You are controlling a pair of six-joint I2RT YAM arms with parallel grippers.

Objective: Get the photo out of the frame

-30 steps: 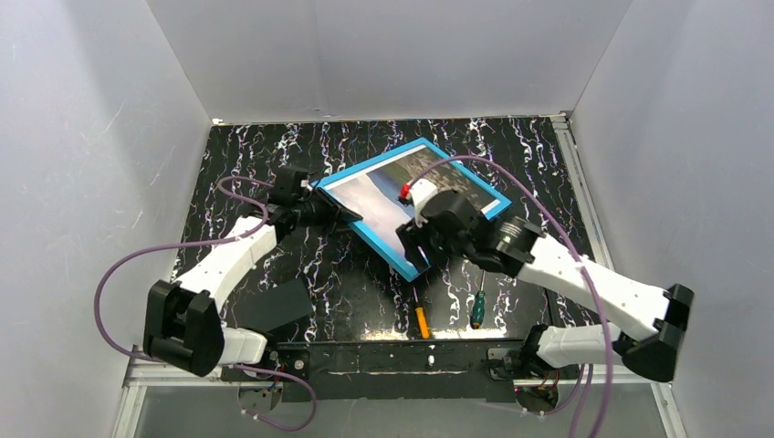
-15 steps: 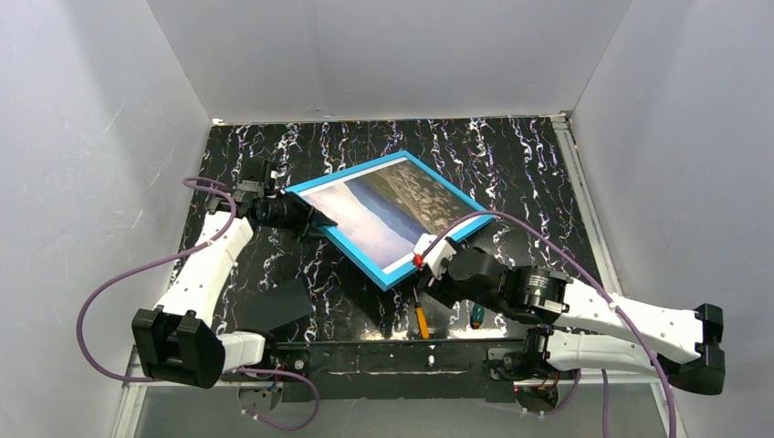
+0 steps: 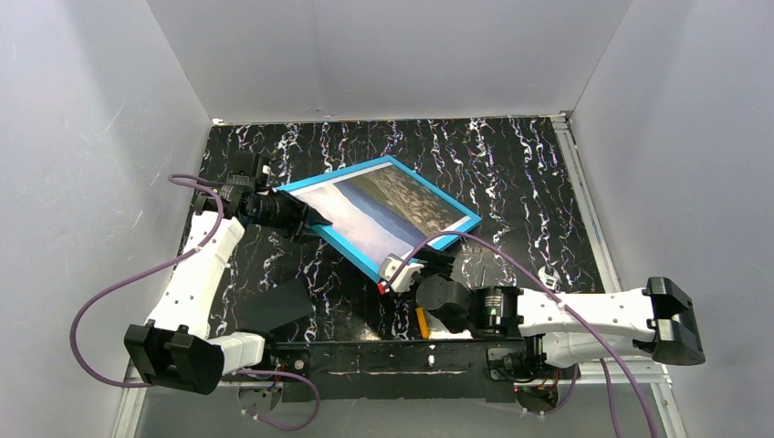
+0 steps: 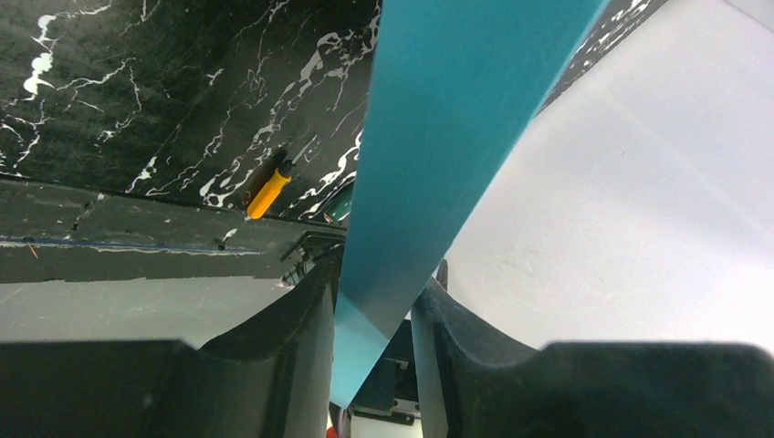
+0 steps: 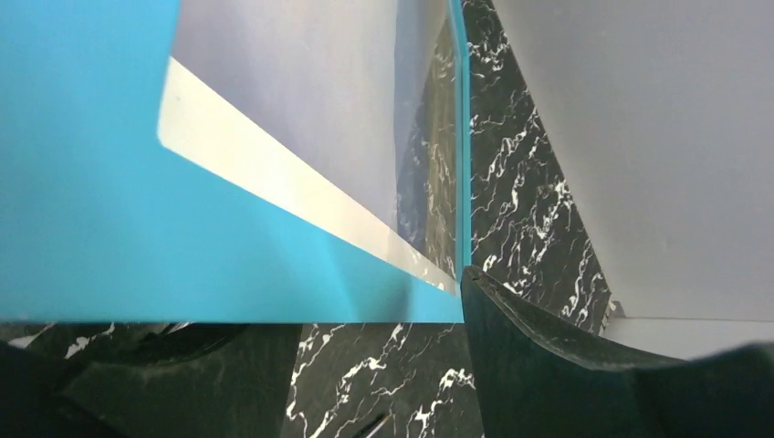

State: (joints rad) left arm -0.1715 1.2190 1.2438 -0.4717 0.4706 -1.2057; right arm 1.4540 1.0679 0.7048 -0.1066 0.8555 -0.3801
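The photo (image 3: 379,205), seated in the frame (image 3: 438,189), is held tilted over the marbled table (image 3: 520,164) at the centre of the overhead view. Its left corner is pinched in the left gripper (image 3: 306,217), apparently to expose the back. The right gripper (image 3: 415,263), spread wide and holding nothing, sits at the frame's lower corner; whether it touches is unclear, and the frame's back is hidden.

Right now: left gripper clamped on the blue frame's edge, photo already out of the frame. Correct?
One thing is wrong: the photo is not out. The top external view shows it still sitting inside the frame. The rest holds: the left gripper is clamped on the frame's edge.
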